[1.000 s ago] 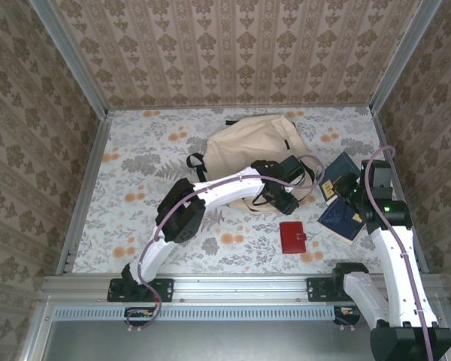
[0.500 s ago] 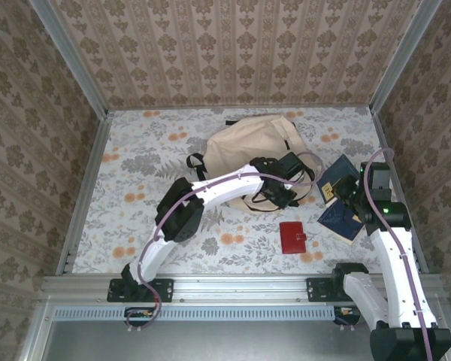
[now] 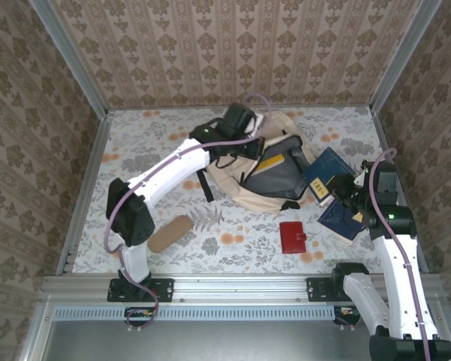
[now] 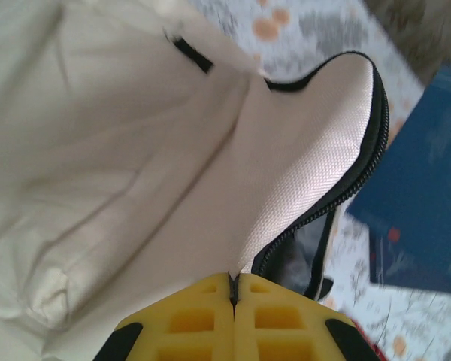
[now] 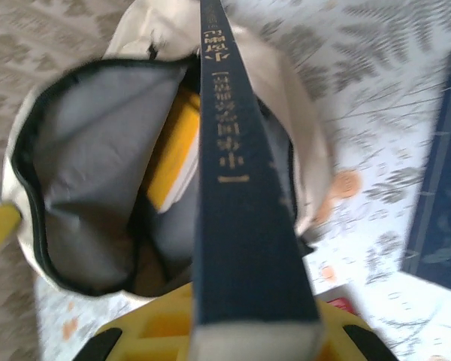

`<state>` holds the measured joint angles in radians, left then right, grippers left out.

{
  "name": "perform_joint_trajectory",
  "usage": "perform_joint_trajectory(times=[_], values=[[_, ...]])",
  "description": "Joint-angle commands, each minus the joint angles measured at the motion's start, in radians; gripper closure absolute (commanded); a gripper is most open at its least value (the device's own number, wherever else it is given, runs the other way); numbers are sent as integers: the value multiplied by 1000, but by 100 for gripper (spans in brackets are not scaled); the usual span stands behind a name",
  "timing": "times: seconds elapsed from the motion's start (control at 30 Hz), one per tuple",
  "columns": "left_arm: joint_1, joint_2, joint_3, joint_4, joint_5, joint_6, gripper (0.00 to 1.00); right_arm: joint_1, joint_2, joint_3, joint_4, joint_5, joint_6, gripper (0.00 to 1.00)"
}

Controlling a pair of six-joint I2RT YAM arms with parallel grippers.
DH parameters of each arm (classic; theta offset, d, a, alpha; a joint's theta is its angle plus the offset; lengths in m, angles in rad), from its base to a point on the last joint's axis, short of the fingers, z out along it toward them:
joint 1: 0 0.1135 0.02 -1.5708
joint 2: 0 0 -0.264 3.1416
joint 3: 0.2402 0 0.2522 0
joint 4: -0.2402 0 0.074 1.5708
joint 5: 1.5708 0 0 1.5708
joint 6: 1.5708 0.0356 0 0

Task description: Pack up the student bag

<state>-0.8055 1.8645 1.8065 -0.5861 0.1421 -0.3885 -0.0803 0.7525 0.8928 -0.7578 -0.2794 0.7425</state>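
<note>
Holding the bag (image 3: 274, 177) open falls to the left arm: the left jaws are pressed fully shut on the cream flap at its zip edge, lifting it so the grey-lined mouth gapes toward the right arm. The bag lies on the table (image 3: 143, 158), toward the far side, with a yellow book (image 5: 173, 150) already inside. The right jaws are closed narrowly on a dark blue book (image 5: 240, 195), spine up, aimed at the open mouth and near its rim. A second blue book (image 3: 342, 219) and a red wallet (image 3: 292, 237) lie near the bag on the right; a tan pouch (image 3: 171, 233) lies well apart on the left. The bag looks soft and limp, thin cloth that sags wherever it is not held, light by itself but likely heavier as books go in. The stitched zip rim seems the best hold, firmer than the loose panel, where a pinch may slip or bunch. The held book looks stiff and should slide in edge first
</note>
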Motion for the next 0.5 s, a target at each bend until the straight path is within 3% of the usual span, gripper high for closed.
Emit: perform_joint_trajectory(times=[0.0,0.2,0.47], values=[[23,-34,-27,144,69,-70,100,8,-9,-43,126,-187,75,92],[26,-58,-39,228,92,-43,100,62,14,-206,392,-300,245,92],[24,-108,-102,277,128,-37,100,193,240,-245,722,-183,398,93]])
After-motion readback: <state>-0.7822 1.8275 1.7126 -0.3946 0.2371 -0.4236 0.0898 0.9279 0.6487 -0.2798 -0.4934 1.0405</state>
